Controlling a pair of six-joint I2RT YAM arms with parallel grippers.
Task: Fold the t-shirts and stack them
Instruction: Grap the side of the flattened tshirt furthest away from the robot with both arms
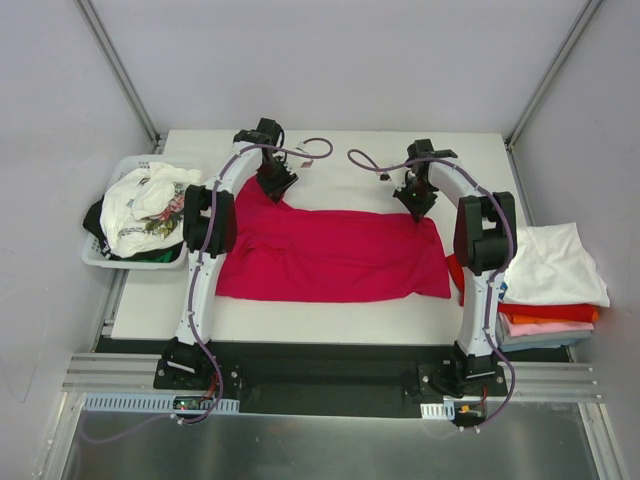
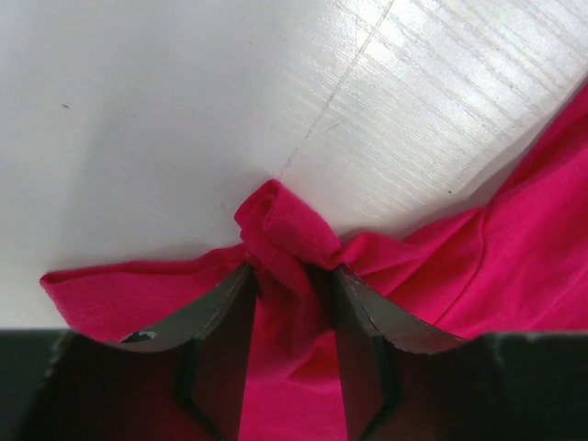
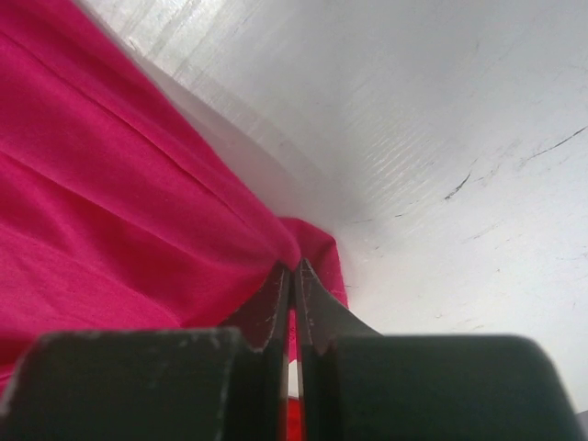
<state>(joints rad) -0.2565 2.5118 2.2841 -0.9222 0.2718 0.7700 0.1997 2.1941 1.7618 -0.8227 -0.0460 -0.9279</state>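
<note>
Top view: a crimson shirt lay spread, unfolded, across the middle of the table. A folded stack sat beyond its right edge, and crumpled shirts filled the basket on the left, so most of the work apparently remained.
Left wrist: the left gripper was closing on a soft, rolled bunch of the shirt.
Right wrist: the right gripper was clamped on a thin corner above the scratched white tabletop.

Lighting: bright, even, diffuse; shadows faint. Glare: streaked sheen on table, upper right, left wrist view. Focus: lower edge blurred, both wrist views.
</note>
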